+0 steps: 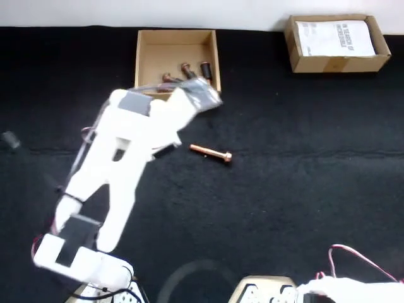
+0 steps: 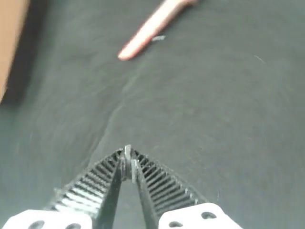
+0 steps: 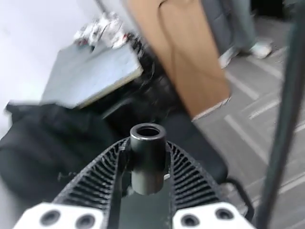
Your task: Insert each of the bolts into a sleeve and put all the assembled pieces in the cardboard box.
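**A:** The left claw point(image 2: 127, 162) is pinched shut with nothing in it. It hangs over the black cloth point(image 1: 303, 177), just by the cardboard box point(image 1: 144, 60).

**B:** Where's the box?

**A:** At twelve o'clock on the table. There are a few assembled pieces point(image 1: 186, 71) in its five o'clock corner.

**B:** And the loose bolt point(image 1: 211, 153)?

**A:** It's lying flat ahead of that claw, clear of it, with its head toward three o'clock. It looks like solid metal, so I'd guess it's stiff, a bit weighty for its size, and smooth enough to roll or slip. I'd grab it across the shank close to the head and leave the tip free.

**B:** The sleeve point(image 3: 147, 164)?

**A:** The right claw point(image 3: 147, 145) has it clamped by its sides with the open bore showing. It's a hard little tube, so a firm squeeze shouldn't hurt it. Gripped that way, the hole stays clear for the bolt.
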Motion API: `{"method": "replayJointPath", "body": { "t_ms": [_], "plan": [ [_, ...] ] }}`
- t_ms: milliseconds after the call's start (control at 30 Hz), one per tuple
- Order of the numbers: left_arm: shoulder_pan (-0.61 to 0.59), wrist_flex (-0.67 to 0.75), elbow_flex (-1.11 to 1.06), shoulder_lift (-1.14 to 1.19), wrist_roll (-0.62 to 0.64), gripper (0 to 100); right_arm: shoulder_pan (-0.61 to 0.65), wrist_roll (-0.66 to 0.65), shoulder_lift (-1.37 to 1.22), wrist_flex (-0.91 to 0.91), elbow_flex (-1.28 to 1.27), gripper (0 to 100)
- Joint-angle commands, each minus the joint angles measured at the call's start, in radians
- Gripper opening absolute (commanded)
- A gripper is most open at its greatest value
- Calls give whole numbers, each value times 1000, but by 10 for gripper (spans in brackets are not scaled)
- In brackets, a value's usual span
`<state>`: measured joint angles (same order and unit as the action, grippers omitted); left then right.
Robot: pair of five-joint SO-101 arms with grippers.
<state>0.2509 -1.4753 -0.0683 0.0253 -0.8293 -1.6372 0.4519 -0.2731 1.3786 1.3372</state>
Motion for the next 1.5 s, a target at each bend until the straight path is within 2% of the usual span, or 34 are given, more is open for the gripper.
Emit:
{"method": "replayJointPath", "body": {
  "t_ms": [0,100,233,400,900,1067,1467],
  "plan": [
    [99,-48,84,39,-176,28,-73,-15,-56,-139,-1,8],
    [145,-89,148,101,-284,42,-90,-51,-110,-228,-1,8],
    [160,-160,286,191,-422,154,-93,-123,-156,-272,-1,8],
    [162,-199,472,325,-520,268,-88,-123,-188,-305,-1,8],
    [229,-201,949,779,-522,269,-74,-147,-311,-512,-1,8],
    [239,-201,1009,848,-522,269,-64,-147,-314,-521,-1,8],
    [177,-193,1084,984,-522,269,-53,-149,-314,-519,-1,8]
  ]
}}
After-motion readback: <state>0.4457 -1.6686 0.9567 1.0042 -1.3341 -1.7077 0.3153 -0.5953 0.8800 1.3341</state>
